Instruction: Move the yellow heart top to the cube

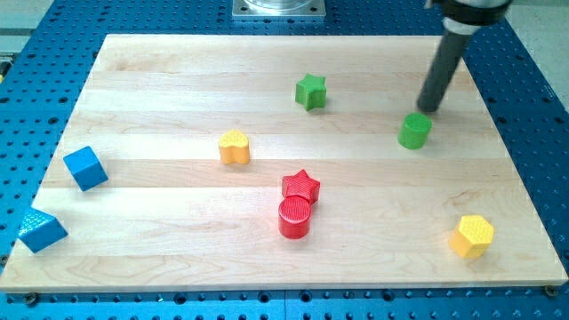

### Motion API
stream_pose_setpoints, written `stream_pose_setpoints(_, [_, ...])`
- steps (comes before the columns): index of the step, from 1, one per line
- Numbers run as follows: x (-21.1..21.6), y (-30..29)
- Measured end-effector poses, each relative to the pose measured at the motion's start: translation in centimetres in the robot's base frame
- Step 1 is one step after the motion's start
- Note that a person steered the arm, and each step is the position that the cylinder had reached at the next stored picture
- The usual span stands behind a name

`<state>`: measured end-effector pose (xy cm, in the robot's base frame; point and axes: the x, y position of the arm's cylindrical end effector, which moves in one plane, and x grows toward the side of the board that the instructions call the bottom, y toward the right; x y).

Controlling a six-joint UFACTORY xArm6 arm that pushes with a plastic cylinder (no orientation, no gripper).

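The yellow heart lies left of the board's middle. The blue cube sits near the board's left edge, left of and slightly below the heart. My tip is at the view's upper right, just above the green cylinder and far to the right of the heart. The rod rises from the tip toward the view's top right.
A green star lies above the middle. A red star touches a red cylinder below the middle. A yellow hexagon block sits at the bottom right. A blue triangular block lies at the board's bottom left edge.
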<state>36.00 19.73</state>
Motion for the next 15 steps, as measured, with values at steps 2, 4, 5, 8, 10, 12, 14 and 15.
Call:
stream_pose_setpoints(2, [-0.1, -1.5])
stream_pose_setpoints(4, [-0.2, -10.0])
stream_pose_setpoints(5, [5.7, -13.8])
stream_pose_setpoints(8, [10.8, -31.1])
stream_pose_setpoints(10, [11.0, -26.8])
stream_pose_setpoints(12, [7.9, -34.5])
stream_pose_setpoints(14, [5.1, -31.7])
stream_pose_setpoints(15, [4.1, -38.4])
